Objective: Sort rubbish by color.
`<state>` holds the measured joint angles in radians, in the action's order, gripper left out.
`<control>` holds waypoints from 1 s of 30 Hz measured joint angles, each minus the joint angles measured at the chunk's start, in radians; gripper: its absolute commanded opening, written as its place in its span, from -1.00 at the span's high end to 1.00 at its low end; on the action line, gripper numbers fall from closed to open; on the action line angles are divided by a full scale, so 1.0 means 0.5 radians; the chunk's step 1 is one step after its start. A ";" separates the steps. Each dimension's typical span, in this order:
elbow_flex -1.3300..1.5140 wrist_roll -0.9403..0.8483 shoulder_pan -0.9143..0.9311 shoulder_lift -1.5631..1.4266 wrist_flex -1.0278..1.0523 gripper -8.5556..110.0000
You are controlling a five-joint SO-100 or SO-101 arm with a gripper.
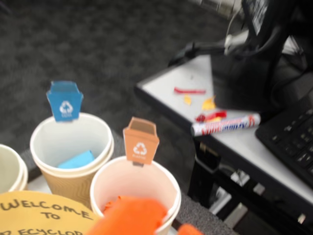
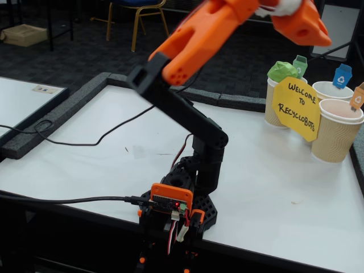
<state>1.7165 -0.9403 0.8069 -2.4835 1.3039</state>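
At the desk's far right corner stand three ribbed paper cups: the blue wad (image 1: 76, 160) lies in the blue-tagged cup (image 1: 72, 147), the green wad (image 2: 282, 71) tops the green-tagged cup (image 2: 274, 108), and the orange wad (image 1: 128, 214) sits in the orange-tagged cup (image 1: 135, 191). A yellow welcome sign (image 2: 296, 108) leans against them. The end effector (image 2: 301, 20) hangs above them; I cannot tell whether its fingers are spread.

Wrist view: one cup (image 1: 135, 188) stands directly beneath the tool (image 1: 146, 220), holding a wad (image 1: 115, 201). Left of it and farther off, a second cup (image 1: 72, 147) holds another wad (image 1: 76, 160). A third cup (image 1: 11, 169) stands leftmost. Fixed view: its wad (image 2: 282, 71) sits on top.
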 measured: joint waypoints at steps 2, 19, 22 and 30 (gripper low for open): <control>0.009 0.055 0.000 -0.120 0.077 0.85; 0.018 0.337 0.114 -0.540 0.690 0.85; 0.018 0.344 0.215 -0.540 0.696 0.85; 0.074 0.350 0.641 -0.540 0.687 0.85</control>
<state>1.7533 -0.7655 1.1275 -2.7535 1.6475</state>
